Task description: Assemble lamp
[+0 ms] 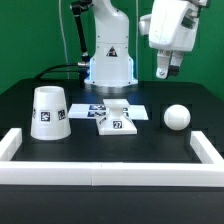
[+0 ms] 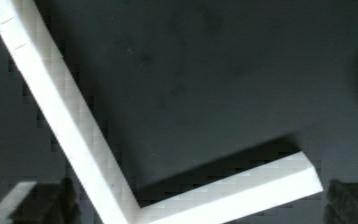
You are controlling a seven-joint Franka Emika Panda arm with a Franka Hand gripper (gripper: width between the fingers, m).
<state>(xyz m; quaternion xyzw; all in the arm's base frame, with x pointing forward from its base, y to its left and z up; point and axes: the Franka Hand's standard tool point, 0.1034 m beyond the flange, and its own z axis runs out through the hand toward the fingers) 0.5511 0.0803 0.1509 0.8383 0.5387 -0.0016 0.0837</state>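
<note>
The white cone shade (image 1: pixel 50 112) with black-and-white tags stands on the black table at the exterior view's left. The small square tagged base (image 1: pixel 117 121) lies in the middle. The ball-shaped bulb (image 1: pixel 177 117) rests at the right. My gripper (image 1: pixel 167 70) hangs high above the table, above and a little behind the bulb, touching nothing. In the wrist view my gripper (image 2: pixel 197 208) is open and empty, its dark fingers (image 2: pixel 43 202) at the frame's corners. No lamp part shows in that view.
The marker board (image 1: pixel 141 110) lies flat just behind the base. A long white border bar (image 1: pixel 100 176) runs along the table's front, with side arms at the left (image 1: pixel 10 146) and right (image 1: pixel 209 150). One corner of the border (image 2: pixel 131 205) shows in the wrist view.
</note>
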